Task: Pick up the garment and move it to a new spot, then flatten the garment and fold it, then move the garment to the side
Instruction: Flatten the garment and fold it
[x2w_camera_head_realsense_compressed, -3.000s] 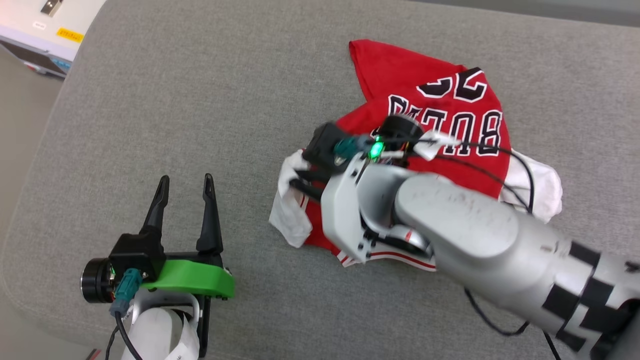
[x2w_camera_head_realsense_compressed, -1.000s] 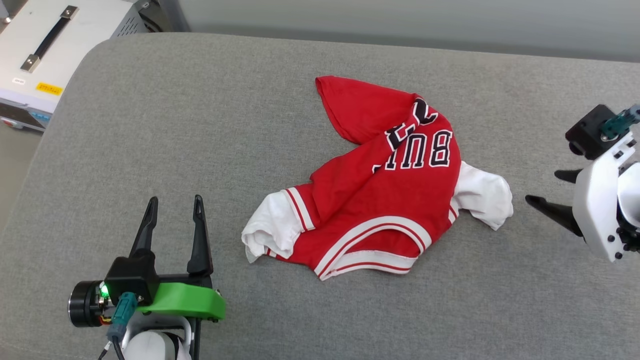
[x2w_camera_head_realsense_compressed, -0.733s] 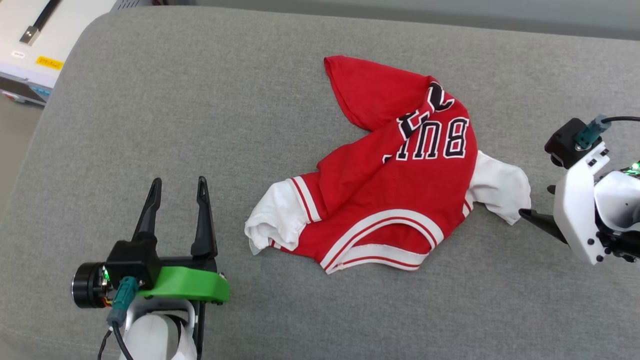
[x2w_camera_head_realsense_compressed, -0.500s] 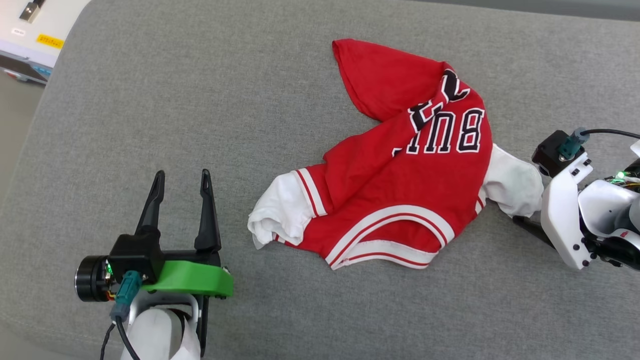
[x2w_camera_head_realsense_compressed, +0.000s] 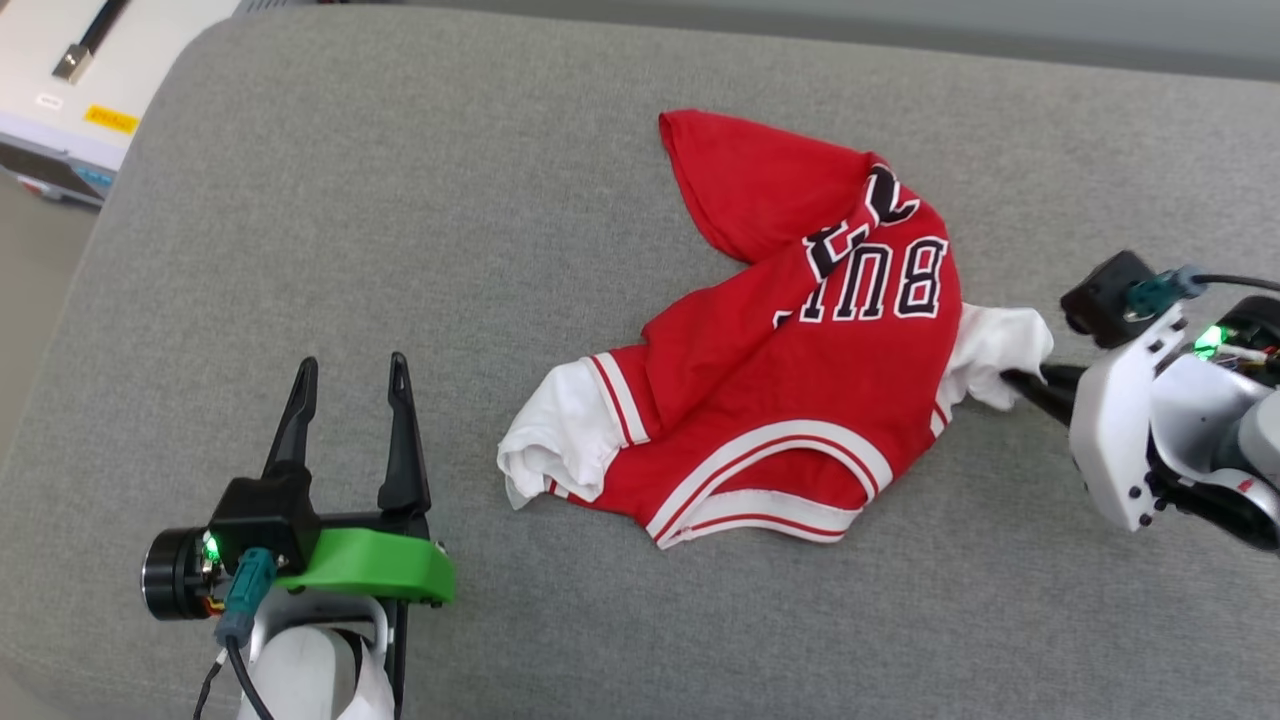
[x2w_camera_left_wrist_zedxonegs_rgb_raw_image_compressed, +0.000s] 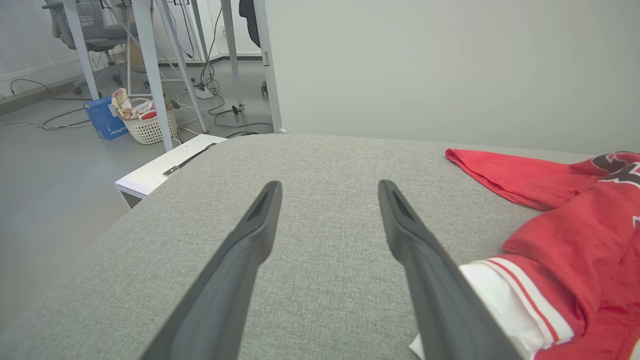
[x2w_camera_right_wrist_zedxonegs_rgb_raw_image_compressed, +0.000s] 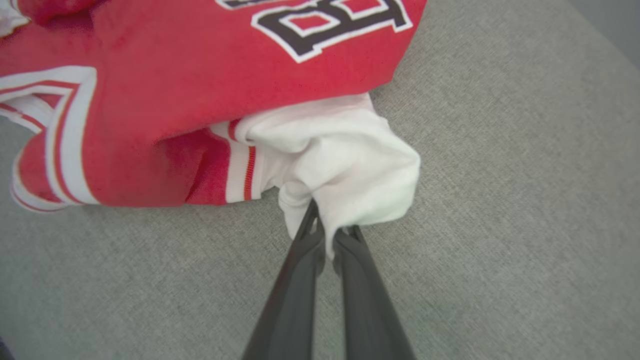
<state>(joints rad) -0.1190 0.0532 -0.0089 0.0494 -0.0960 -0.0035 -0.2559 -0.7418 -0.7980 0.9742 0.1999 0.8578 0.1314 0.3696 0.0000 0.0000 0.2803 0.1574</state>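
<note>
The garment (x2w_camera_head_realsense_compressed: 800, 380) is a red jersey with white sleeves and black lettering, lying crumpled and partly folded over on the grey cushion (x2w_camera_head_realsense_compressed: 500, 200). Its red body (x2w_camera_right_wrist_zedxonegs_rgb_raw_image_compressed: 200, 100) and one white sleeve (x2w_camera_right_wrist_zedxonegs_rgb_raw_image_compressed: 345, 165) show close up in the right wrist view. My right gripper (x2w_camera_head_realsense_compressed: 1010, 380) is shut on the edge of that white sleeve, and its tips (x2w_camera_right_wrist_zedxonegs_rgb_raw_image_compressed: 327, 230) pinch the cloth. My left gripper (x2w_camera_head_realsense_compressed: 345, 385) stands open at the lower left, apart from the other white sleeve (x2w_camera_head_realsense_compressed: 555, 440). Between its fingers (x2w_camera_left_wrist_zedxonegs_rgb_raw_image_compressed: 327, 220) lies bare cushion, with the garment (x2w_camera_left_wrist_zedxonegs_rgb_raw_image_compressed: 565, 225) to the right.
A white case with a black handle (x2w_camera_head_realsense_compressed: 70, 70) sits beyond the cushion's far left corner. On the floor past it, in the left wrist view, stand table legs (x2w_camera_left_wrist_zedxonegs_rgb_raw_image_compressed: 150, 65), a white basket (x2w_camera_left_wrist_zedxonegs_rgb_raw_image_compressed: 147, 122) and a blue box (x2w_camera_left_wrist_zedxonegs_rgb_raw_image_compressed: 104, 117). A pale wall (x2w_camera_left_wrist_zedxonegs_rgb_raw_image_compressed: 425, 65) rises behind the cushion.
My right gripper came in from the right edge to the garment's white sleeve and shut on it. The sleeve now bunches toward the fingers. The left gripper kept still; the camera shifted.
</note>
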